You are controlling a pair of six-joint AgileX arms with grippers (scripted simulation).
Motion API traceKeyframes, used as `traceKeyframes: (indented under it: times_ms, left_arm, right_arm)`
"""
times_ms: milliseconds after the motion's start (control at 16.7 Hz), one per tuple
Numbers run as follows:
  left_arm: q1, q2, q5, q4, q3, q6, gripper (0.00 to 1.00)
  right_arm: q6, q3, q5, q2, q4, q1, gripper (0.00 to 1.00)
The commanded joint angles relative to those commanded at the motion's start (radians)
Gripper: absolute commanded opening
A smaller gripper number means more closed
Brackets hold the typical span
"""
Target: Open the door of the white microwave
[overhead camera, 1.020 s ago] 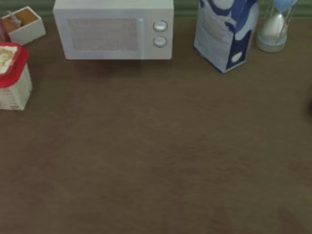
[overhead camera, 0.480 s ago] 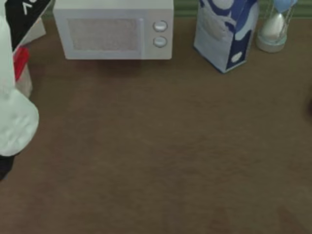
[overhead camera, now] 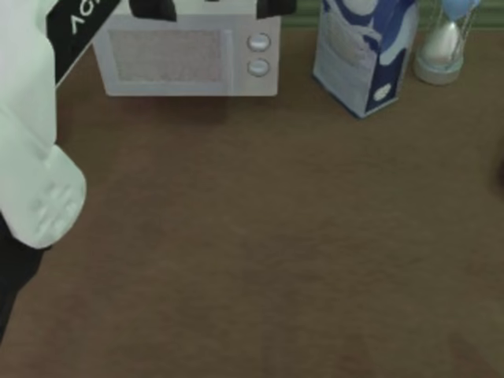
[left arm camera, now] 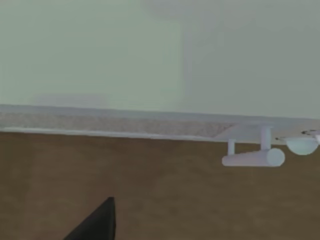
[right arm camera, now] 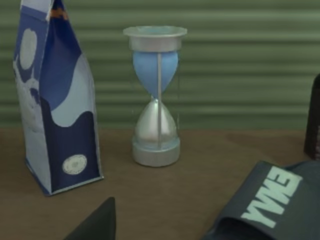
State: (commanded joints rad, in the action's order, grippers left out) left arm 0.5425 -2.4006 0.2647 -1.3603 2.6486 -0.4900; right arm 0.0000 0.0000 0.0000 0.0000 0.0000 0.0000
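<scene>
Left arm (overhead camera: 35, 150) reaching far, fingers (overhead camera: 153, 8) spread, right arm unseen

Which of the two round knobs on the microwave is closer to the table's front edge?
The lower knob on the white microwave; the other knob sits directly behind it in the top view.

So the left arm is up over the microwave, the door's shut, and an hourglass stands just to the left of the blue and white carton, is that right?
One detail is off: in the top view the hourglass stands to the right of the blue-and-white carton, not the left. The rest holds: the left arm reaches over the white microwave, and its door is shut.
</scene>
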Motion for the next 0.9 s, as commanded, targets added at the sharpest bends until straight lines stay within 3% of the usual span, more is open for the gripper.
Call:
traceKeyframes:
  times_ms: [600,840,900]
  left_arm:
    - [-0.036,-0.066,-0.018,0.233,-0.152,0.038,1.00]
    - [-0.038,-0.069,-0.019,0.241,-0.157,0.040,1.00]
    - [-0.038,-0.069,-0.019,0.241,-0.157,0.040,0.92]
  right_arm:
    - [0.000,0.000,0.000,0.000,0.000,0.000,1.00]
    - [0.000,0.000,0.000,0.000,0.000,0.000,1.00]
    - [0.000,0.000,0.000,0.000,0.000,0.000,1.00]
